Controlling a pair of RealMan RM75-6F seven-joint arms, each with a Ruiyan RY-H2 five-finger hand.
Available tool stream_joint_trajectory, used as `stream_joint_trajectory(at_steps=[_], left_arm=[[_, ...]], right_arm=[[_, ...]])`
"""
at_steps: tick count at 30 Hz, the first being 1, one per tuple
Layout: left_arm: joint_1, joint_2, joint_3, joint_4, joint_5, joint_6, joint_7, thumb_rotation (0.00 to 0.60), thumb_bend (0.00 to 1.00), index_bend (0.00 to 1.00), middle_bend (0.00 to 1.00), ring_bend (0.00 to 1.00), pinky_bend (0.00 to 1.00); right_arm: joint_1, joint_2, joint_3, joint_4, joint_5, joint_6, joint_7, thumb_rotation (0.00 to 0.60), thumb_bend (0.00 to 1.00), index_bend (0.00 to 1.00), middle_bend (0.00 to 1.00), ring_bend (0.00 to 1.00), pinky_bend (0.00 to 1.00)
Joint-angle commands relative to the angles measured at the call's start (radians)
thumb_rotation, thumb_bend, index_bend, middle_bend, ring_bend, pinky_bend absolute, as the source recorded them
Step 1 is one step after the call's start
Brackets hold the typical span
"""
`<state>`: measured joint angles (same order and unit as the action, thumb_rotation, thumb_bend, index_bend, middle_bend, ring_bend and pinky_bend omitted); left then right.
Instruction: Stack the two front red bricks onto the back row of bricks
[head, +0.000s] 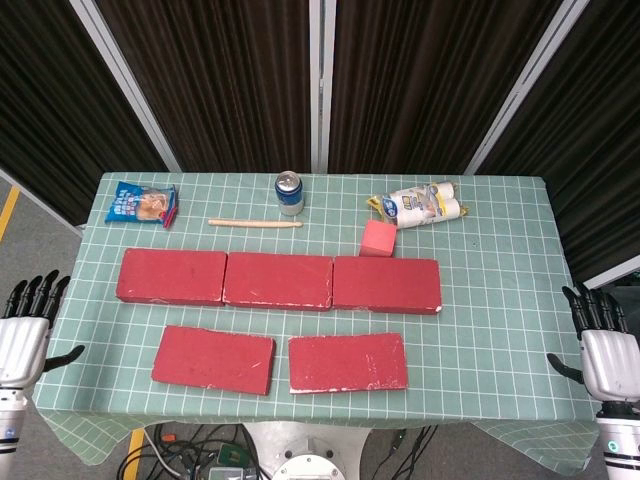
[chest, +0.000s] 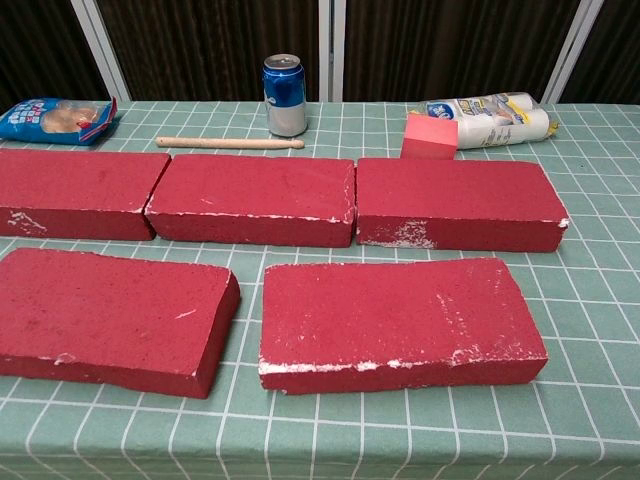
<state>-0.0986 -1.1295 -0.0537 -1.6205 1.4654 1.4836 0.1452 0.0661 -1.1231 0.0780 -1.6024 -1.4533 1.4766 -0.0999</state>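
Worktop (head: 500, 330): green gridded mat, carrying everything.
Back row of bricks (head: 278, 280): three red bricks end to end, edges chipped white.
Front left brick (head: 213, 358): red, flat, just in front of the back row.
Front right brick (head: 348, 362): red, white scuffs along its near edge, beside the front left brick.
Left hand (head: 25, 325): fingers spread, holding nothing, well left of the front left brick.
Right hand (head: 605, 345): fingers apart, holding nothing, well right of the front right brick.
Can (head: 289, 193): blue, behind the back row; writing unreadable.

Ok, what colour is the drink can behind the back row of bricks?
Blue with a silver top and base; the can shows best in the chest view.
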Motion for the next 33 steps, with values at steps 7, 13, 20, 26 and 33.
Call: stream_joint_trajectory(at_steps=[7,13,20,26,33], left_arm=[[-0.002,0.012,0.007,-0.022,0.01,-0.007,-0.015,0.6,0.0,0.03,0.0,0.0,0.0],[-0.003,0.028,0.022,-0.057,0.028,-0.018,-0.013,0.6,0.0,0.03,0.0,0.0,0.0],[-0.005,0.046,0.066,-0.111,0.07,-0.051,-0.02,0.6,0.0,0.03,0.0,0.0,0.0],[-0.024,0.042,0.127,-0.164,0.133,-0.125,-0.009,0.6,0.0,0.03,0.0,0.0,0.0],[-0.091,0.016,0.156,-0.203,0.162,-0.258,-0.016,0.6,0.0,0.03,0.0,0.0,0.0]], right_arm=[[0.0,0.008,0.002,0.001,-0.001,-0.001,0.028,0.6,0.06,0.0,0.0,0.0,0.0],[0.002,0.009,0.005,-0.003,0.002,-0.004,0.032,0.6,0.06,0.0,0.0,0.0,0.0],[0.002,0.015,0.006,-0.014,-0.009,0.005,0.023,0.6,0.06,0.0,0.0,0.0,0.0],[0.003,0.035,0.01,-0.02,-0.015,0.013,0.022,0.6,0.06,0.0,0.0,0.0,0.0],[0.006,0.035,0.013,-0.005,0.001,-0.002,0.038,0.6,0.06,0.0,0.0,0.0,0.0]])
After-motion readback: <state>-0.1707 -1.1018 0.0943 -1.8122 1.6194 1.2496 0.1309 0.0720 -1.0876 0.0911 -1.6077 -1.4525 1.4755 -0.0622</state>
